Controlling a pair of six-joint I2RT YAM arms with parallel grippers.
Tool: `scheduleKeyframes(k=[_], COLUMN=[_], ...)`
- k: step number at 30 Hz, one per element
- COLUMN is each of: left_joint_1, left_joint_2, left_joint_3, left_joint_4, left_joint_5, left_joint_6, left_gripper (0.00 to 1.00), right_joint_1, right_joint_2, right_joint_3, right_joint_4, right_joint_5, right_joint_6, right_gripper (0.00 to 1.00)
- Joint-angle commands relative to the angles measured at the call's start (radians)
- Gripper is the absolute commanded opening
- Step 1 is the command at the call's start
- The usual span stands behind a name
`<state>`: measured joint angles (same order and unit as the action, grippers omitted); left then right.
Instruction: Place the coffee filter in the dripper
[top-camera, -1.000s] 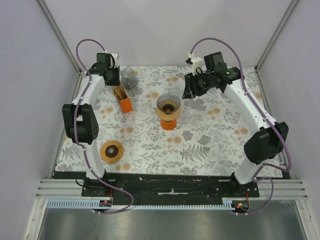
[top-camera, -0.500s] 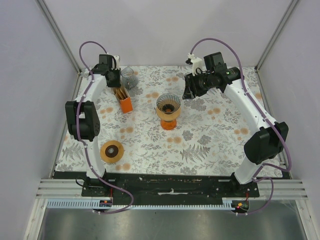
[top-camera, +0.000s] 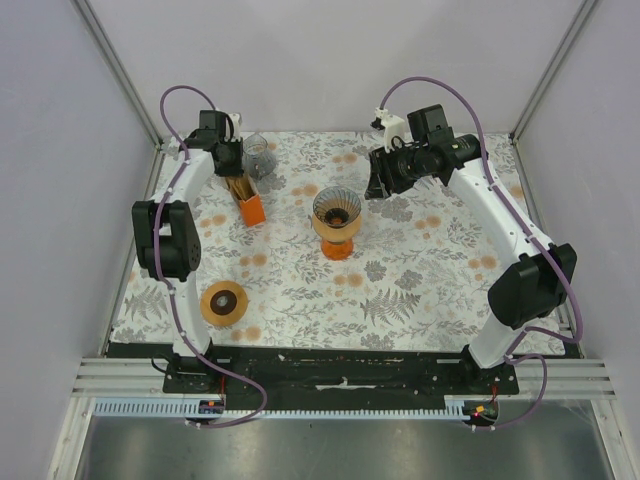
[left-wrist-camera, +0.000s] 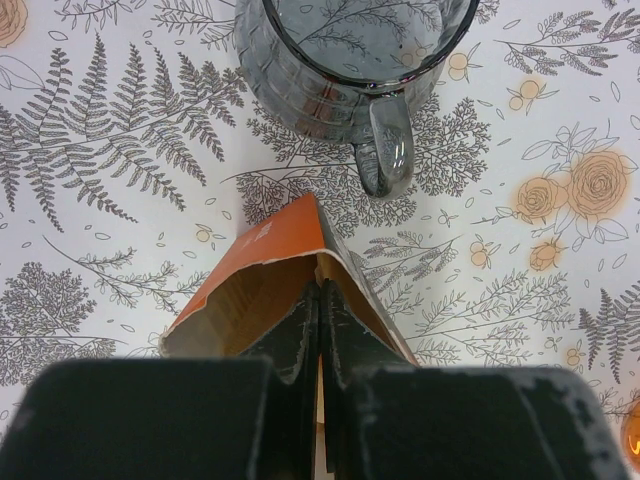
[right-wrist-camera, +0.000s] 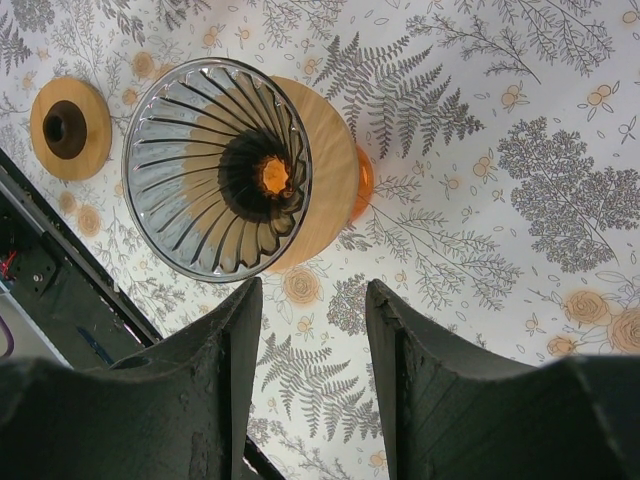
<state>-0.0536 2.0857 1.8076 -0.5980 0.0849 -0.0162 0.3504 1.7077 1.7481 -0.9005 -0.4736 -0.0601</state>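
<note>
Left claw (left-wrist-camera: 319, 300) has dipped into the orange filter box (left-wrist-camera: 262, 245), pinched closed: pickup underway; right claw (right-wrist-camera: 312, 292) gapes beside dripper (right-wrist-camera: 215, 170)

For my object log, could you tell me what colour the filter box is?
The box is orange outside, brown inside; clearest in the left wrist view.

A robot lab cell, not a kitchen: plain pale walls (top-camera: 330, 70) on three sides; metal frame posts (top-camera: 113, 60) at the corners; two arms (top-camera: 172, 245) bolted to a rail (top-camera: 340, 383); purple cables (top-camera: 430, 80) looping free; floral cloth (top-camera: 400, 285) over the table.
</note>
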Motion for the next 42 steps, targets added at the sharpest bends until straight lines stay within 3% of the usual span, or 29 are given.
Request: scheduleKeyframes(k=[1, 19, 25, 29, 33, 37, 42], left_joint_1=[0.001, 0.011, 0.011, 0.012, 0.011, 0.012, 0.011], left_joint_2=[-0.038, -0.369, -0.547, -0.683, -0.777, -0.837, -0.911], left_joint_3=[0.033, -0.028, -0.102, -0.171, -0.186, -0.214, -0.269], left_joint_4=[0.003, -0.031, -0.005, 0.03, -0.014, -0.054, -0.065], left_joint_5=[0.021, 0.064, 0.085, 0.101, 0.141, 0.182, 0.199], left_joint_6=[-0.028, -0.014, -0.097, -0.192, -0.287, -0.352, -0.376], left_gripper=[0.02, 0.02, 0.02, 0.02, 0.02, 0.02, 0.02], right_joint_1=[-0.002, -0.001, 0.116, 0.266, 0.46, 0.672, 0.824], right_joint_2=[-0.036, -0.1, -0.166, -0.247, -0.348, -0.341, -0.194], right_joint_3=[0.001, 0.062, 0.117, 0.059, -0.131, -0.252, -0.17], right_joint_4=[-0.002, -0.012, 0.027, 0.23, 0.594, 0.927, 1.022], right_joint_5=[-0.014, 0.015, 0.307, 0.381, 0.464, 0.611, 0.777], right_joint_6=[-0.021, -0.047, -0.061, -0.084, -0.089, -0.199, -0.267], right_gripper=[0.53, 0.53, 0.54, 0.56, 0.57, 0.66, 0.73])
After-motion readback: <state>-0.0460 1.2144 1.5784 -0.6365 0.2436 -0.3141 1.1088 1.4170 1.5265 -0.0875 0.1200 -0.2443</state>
